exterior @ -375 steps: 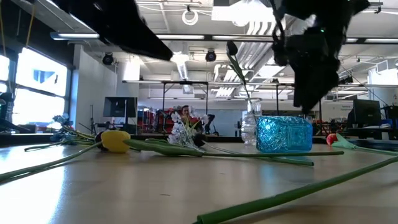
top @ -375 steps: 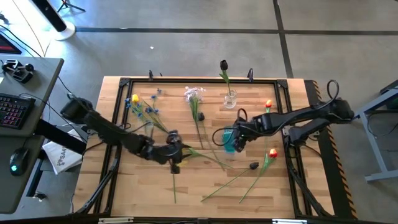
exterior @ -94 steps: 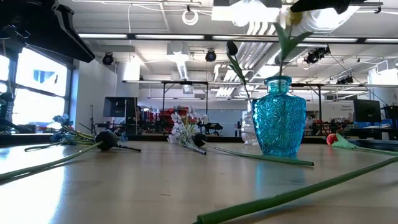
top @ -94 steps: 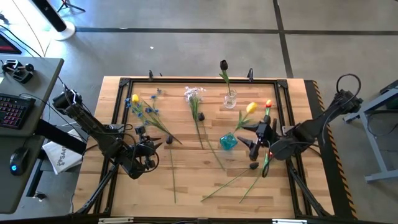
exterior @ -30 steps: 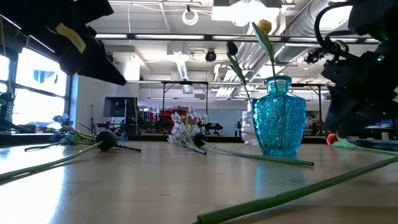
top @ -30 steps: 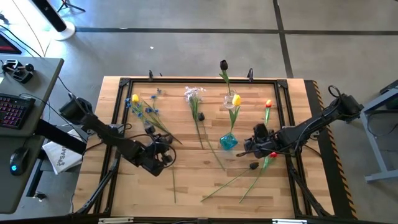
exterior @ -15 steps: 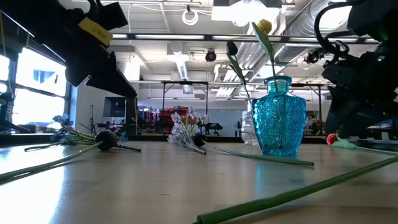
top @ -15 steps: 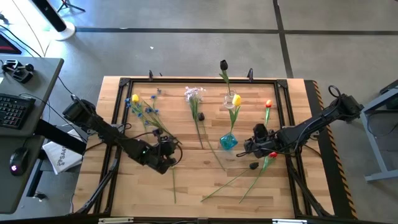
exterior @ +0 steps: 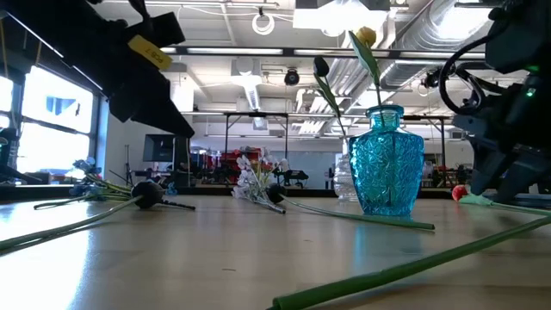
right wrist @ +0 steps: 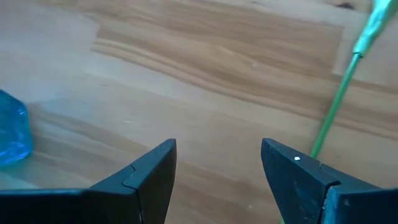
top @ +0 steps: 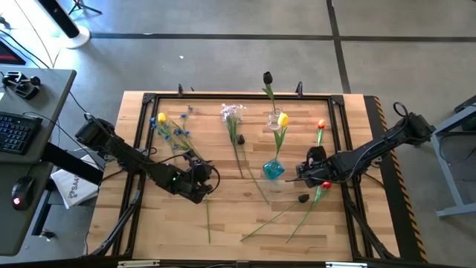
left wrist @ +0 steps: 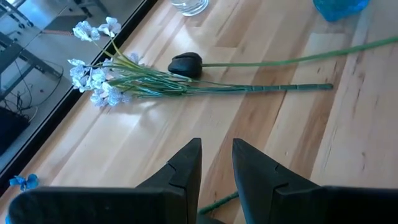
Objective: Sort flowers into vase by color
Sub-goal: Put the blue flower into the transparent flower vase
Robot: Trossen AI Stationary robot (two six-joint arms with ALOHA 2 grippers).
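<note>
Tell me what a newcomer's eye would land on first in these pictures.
The blue glass vase stands out first, upright near the middle of the wooden table, with a yellow flower standing in it. Around it, loose flowers lie scattered, among them a pale lilac-white sprig beside a near-black head. The left end effector hovers empty on the table's left side; the right end effector, open, is just right of the vase.

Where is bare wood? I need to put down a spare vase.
The wooden table's near-left corner is free, bordered by the left hand and a lone green stem. The far side is crowded: blue glass vase, lilac-white sprig, blue flowers.
</note>
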